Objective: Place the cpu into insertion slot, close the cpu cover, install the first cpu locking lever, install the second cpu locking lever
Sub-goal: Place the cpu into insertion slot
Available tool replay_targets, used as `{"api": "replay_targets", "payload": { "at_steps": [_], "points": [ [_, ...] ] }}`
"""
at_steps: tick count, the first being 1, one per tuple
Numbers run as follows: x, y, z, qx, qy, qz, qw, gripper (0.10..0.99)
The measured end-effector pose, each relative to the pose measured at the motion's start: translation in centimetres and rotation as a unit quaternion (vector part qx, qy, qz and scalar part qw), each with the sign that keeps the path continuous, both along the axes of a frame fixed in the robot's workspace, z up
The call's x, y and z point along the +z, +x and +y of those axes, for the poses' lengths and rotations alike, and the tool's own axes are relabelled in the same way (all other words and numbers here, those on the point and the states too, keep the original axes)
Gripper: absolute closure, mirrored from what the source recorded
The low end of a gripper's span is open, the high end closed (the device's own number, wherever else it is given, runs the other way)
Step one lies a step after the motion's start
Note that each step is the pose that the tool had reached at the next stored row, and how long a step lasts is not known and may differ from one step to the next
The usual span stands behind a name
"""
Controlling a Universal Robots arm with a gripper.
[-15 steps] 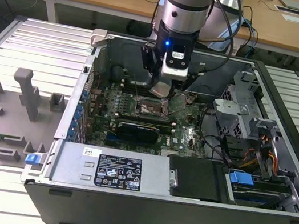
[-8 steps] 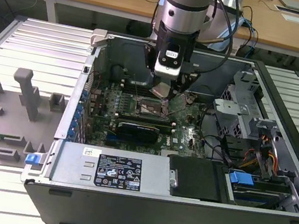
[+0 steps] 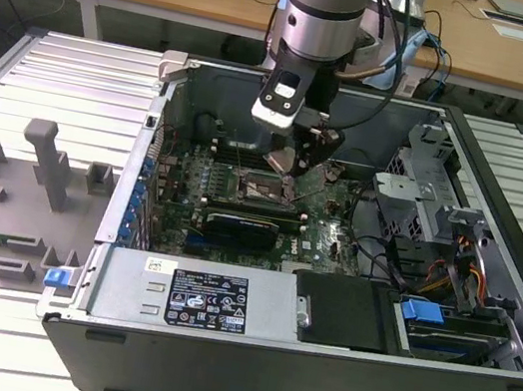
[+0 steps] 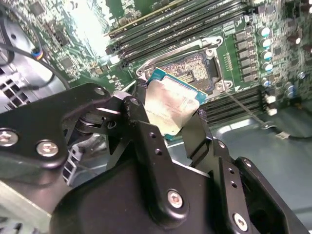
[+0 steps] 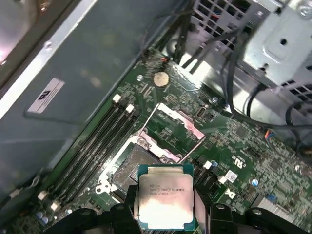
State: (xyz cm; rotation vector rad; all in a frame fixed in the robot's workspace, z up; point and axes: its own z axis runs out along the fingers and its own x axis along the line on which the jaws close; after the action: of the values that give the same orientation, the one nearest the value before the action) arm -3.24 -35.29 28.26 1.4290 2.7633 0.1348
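Black gripper (image 5: 164,214), fingers clamping silvery square cpu (image 5: 164,202), print-faced in first wrist view, near dark grey-rimmed insertion slot (image 5: 127,168).

In the exterior view we look down from high up at the whole computer case (image 3: 310,381) on the bench (image 3: 69,81). In both wrist views we peek from very close at the same cpu (image 4: 173,105) (image 5: 164,200) and insertion slot (image 4: 192,68) (image 5: 129,168).

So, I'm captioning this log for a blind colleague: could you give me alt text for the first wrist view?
The tool holds the cpu, silvery top showing, above the open insertion slot on a green motherboard. The cpu cover is swung open beside the slot.
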Motion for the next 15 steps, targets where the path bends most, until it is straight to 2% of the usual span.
{"api": "replay_targets", "payload": {
  "at_steps": [2, 5, 7, 8, 11, 12, 13, 15],
  "points": [
    [-0.03, 0.0, 0.0, -0.016, 0.0, 0.0, 0.9999, 0.549],
    [-0.12, 0.0, 0.0, -0.051, -0.0001, 0.0, 0.9987, 0.549],
    [-0.18, 0.0, 0.0, -0.071, -0.0001, 0.0, 0.9975, 0.549],
    [-0.23, 0.0, 0.0, -0.084, -0.0001, 0.0, 0.9964, 0.549],
    [-0.36, 0.0, 0.0, -0.12, 0.0, 0.0, 0.9928, 0.549],
    [-0.41, 0.0, 0.0, -0.134, 0.0, 0.0, 0.9909, 0.549],
    [-0.47, 0.0, 0.0, -0.15, 0.0, 0.0, 0.9887, 0.549],
    [-0.59, 0.0, 0.0, -0.183, -0.0001, 0.0001, 0.9831, 0.549]
  ]
}}
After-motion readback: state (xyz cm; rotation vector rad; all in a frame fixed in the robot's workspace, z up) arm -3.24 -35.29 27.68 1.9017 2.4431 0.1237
